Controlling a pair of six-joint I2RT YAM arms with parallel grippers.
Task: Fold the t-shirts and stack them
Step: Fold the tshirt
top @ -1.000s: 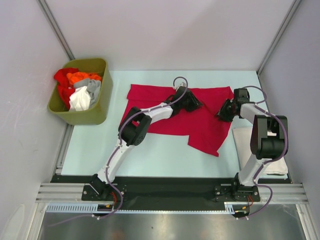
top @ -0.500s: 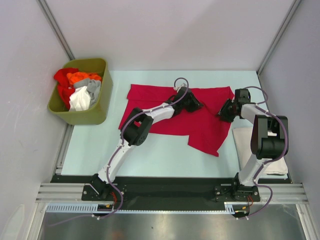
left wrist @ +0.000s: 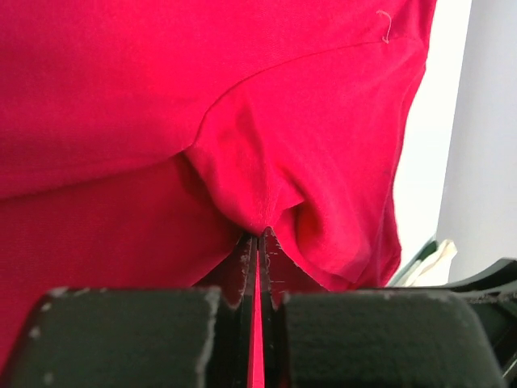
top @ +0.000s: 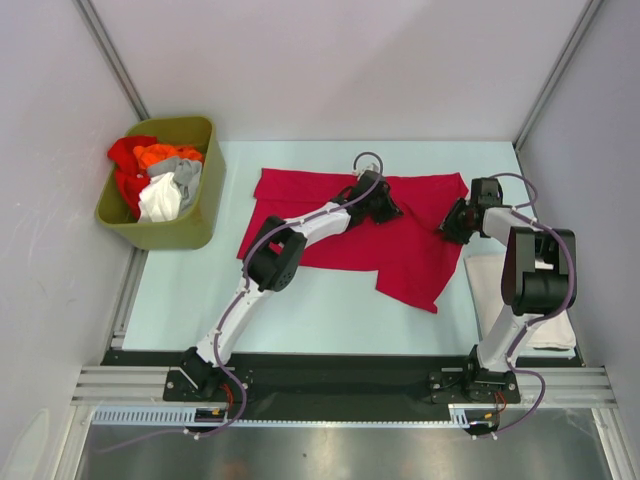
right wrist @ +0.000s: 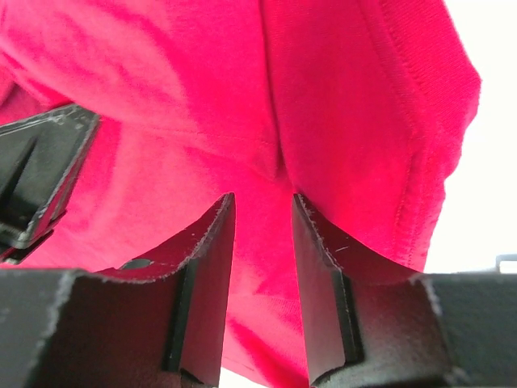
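Observation:
A crimson-red t-shirt [top: 330,225] lies spread on the middle of the table, its lower right part folded into a flap. My left gripper [top: 386,208] rests on its upper middle, shut on a pinched ridge of the red cloth [left wrist: 260,236]. My right gripper [top: 452,222] is at the shirt's right edge; its fingers [right wrist: 212,267] stand a narrow gap apart with red cloth [right wrist: 258,242] filling the gap, near a hemmed edge. An off-white t-shirt [top: 488,280] lies folded at the right, partly under the right arm.
An olive-green bin [top: 195,215] at the back left holds red, orange, grey and white shirts [top: 160,180]. Walls close the table in at the back and both sides. Both arm bases stand on the black rail at the near edge.
My left gripper has barely moved on the red shirt. My right gripper has shifted slightly right. The shirt's outline has barely changed.

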